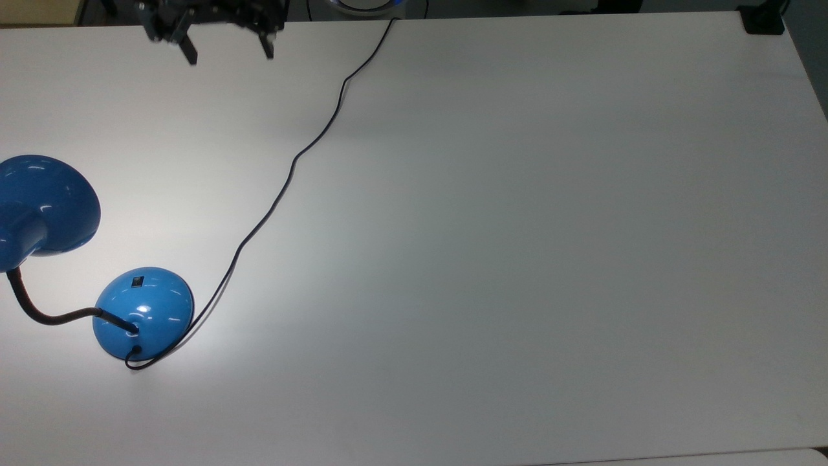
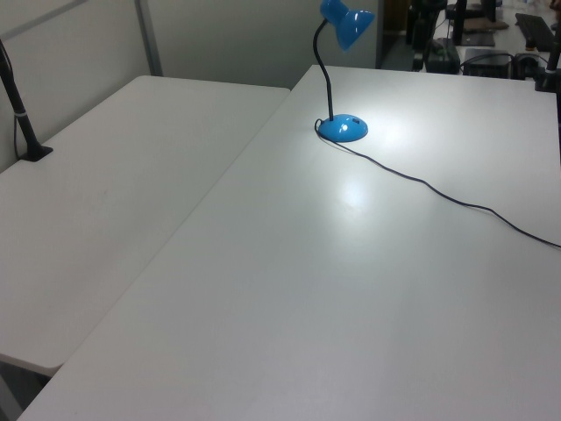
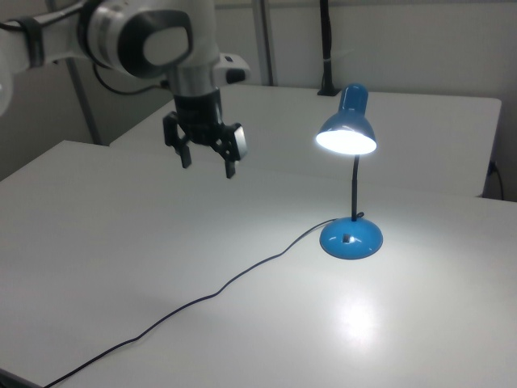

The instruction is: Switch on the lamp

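The lamp is lit: its blue bell shade [image 3: 347, 129] glows underneath and throws a bright patch on the white table [image 3: 121, 242]. Its round blue base [image 1: 143, 312] carries a small black switch [image 1: 137, 281], and a black gooseneck [image 1: 39, 314] rises to the shade [image 1: 39, 207]. In the left view the base [image 2: 343, 128] stands near the far edge. My gripper [image 1: 228, 52] hangs open and empty at the top view's upper edge, far from the base. In the right view the gripper [image 3: 208, 164] hovers well above the table, left of the lamp.
The thin black cord [image 1: 291, 162] snakes from the base to the table's far edge. A black clamp [image 1: 763, 22] sits at the top view's upper right corner. A second white table [image 2: 105, 175] with a black post [image 2: 24, 123] adjoins in the left view.
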